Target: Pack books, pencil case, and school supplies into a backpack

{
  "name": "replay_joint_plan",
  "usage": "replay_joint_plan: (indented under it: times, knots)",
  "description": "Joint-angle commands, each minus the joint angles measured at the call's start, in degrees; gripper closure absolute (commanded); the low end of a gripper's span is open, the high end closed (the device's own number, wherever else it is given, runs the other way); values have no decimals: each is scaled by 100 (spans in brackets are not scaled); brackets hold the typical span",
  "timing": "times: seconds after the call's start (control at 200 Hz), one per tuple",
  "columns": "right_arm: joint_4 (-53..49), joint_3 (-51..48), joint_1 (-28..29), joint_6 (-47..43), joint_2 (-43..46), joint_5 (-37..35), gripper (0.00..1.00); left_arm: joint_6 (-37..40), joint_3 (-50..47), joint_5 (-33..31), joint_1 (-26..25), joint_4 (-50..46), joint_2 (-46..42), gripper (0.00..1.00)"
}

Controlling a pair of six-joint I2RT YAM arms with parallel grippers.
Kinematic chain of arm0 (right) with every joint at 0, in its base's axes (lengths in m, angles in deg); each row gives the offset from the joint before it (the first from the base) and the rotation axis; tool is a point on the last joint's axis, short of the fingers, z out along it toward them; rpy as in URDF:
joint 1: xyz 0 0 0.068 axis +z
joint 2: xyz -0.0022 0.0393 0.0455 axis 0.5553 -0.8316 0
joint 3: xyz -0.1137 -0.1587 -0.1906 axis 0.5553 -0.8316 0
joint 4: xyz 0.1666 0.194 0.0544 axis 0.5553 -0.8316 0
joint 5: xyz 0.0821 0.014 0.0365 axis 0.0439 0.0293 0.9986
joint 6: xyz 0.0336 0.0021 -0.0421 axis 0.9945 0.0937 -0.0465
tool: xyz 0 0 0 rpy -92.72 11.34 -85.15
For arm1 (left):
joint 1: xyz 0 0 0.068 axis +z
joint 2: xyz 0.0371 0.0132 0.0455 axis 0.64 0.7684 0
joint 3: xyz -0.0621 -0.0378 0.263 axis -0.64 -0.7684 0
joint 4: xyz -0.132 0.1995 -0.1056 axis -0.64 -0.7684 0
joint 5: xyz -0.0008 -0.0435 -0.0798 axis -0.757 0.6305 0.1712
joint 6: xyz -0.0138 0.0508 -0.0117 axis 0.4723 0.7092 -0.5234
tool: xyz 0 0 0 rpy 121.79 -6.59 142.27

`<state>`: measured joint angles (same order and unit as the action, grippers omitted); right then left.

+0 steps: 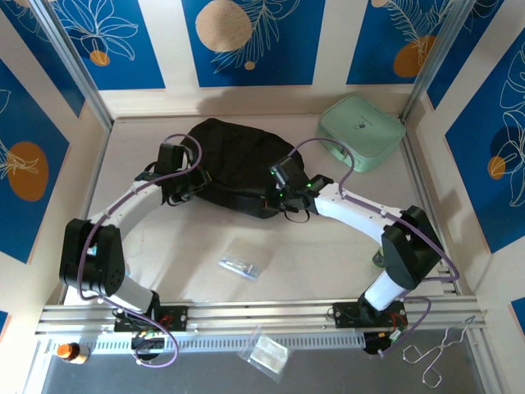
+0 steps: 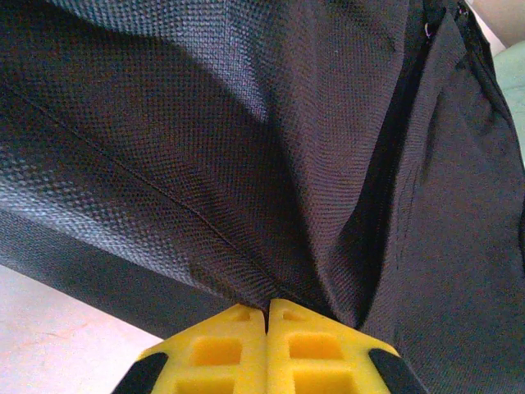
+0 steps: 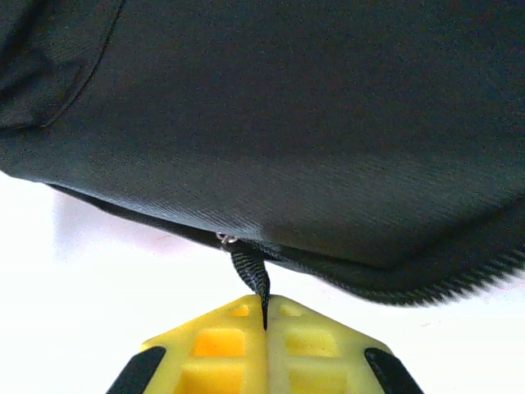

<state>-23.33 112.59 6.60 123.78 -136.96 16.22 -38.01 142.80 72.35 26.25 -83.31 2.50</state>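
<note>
The black fabric backpack (image 1: 238,160) lies in the middle of the table. My left gripper (image 1: 177,194) is at its left edge; in the left wrist view its yellow fingers (image 2: 221,349) are shut, pinching a fold of the backpack fabric (image 2: 246,164). My right gripper (image 1: 285,197) is at the bag's near right edge, shut (image 3: 265,305) on the black webbing zip pull (image 3: 250,275) that hangs from the backpack (image 3: 287,123). The transparent pencil case (image 1: 244,263) lies flat on the table in front of the bag, between the two arms. The books are out of view.
A mint-green rounded case (image 1: 361,131) sits at the back right, close to the side rail. A clear plastic piece (image 1: 267,355) and a metal wire tool (image 1: 439,355) lie on the near ledge below the arm bases. Walls and rails enclose the table.
</note>
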Motion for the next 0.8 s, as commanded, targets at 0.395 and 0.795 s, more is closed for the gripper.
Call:
replay_joint_plan:
  times: [0.395, 0.795]
  knots:
    - [-270, -482, -183, 219, 995, -1048, 100, 143, 141, -407, 20, 132, 160, 100]
    - [-472, -497, -787, 401, 851, -659, 100, 251, 177, -400, 43, 91, 305, 100]
